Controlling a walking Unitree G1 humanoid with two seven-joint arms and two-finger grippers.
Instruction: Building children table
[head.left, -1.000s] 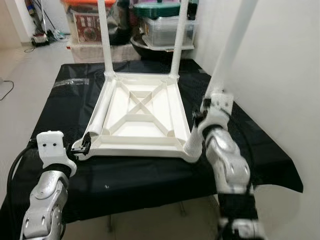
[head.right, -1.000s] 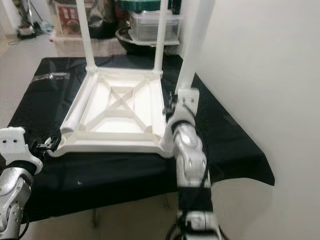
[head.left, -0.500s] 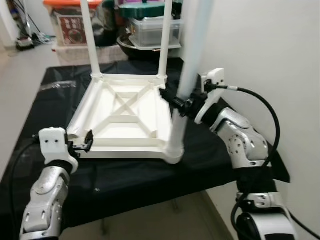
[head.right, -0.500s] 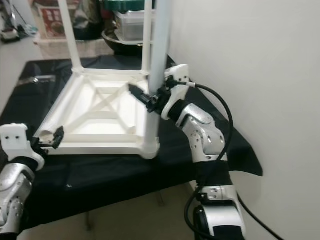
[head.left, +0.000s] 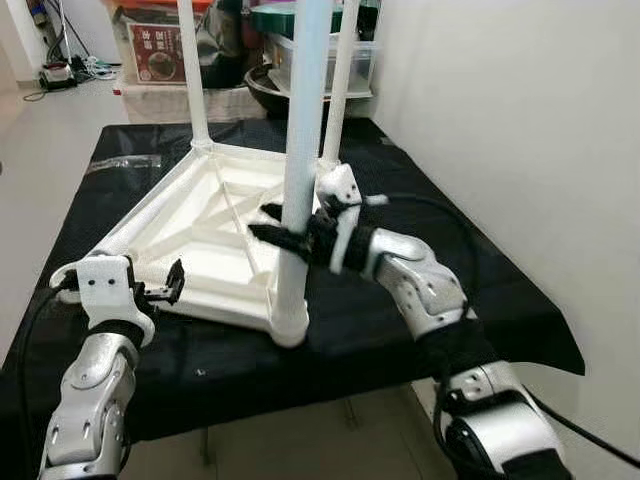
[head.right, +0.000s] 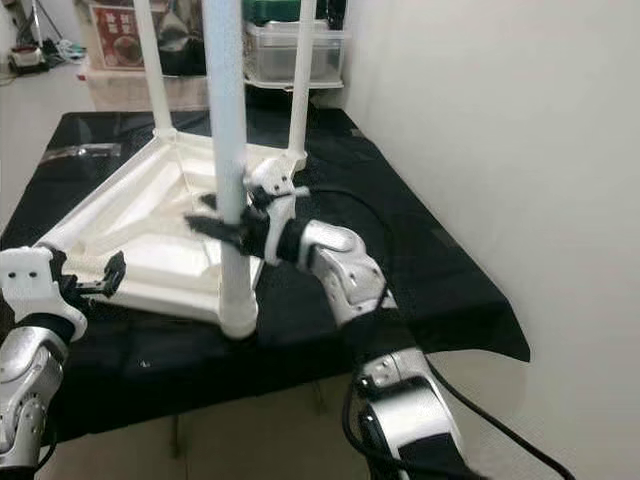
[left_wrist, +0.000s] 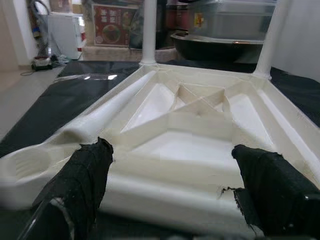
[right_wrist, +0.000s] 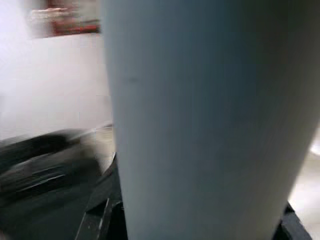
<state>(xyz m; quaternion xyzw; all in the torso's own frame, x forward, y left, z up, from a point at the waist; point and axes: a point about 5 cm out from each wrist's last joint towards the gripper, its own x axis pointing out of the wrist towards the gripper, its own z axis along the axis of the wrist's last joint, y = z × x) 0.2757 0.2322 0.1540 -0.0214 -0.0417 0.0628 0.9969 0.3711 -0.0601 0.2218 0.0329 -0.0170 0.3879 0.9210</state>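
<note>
Right hand (head.left: 278, 226) swung leftward | grips upright leg (head.left: 300, 150) | tabletop (head.left: 215, 250) inverted

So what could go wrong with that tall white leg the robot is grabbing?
The right gripper clamps the near leg partway up, so a sideways push might tilt it in its corner socket. That corner sits near the edge of the black cloth, so the upside-down tabletop could perhaps slide off. The left gripper is open, apparently just short of the tabletop's rim, so nothing steadies it.
</note>
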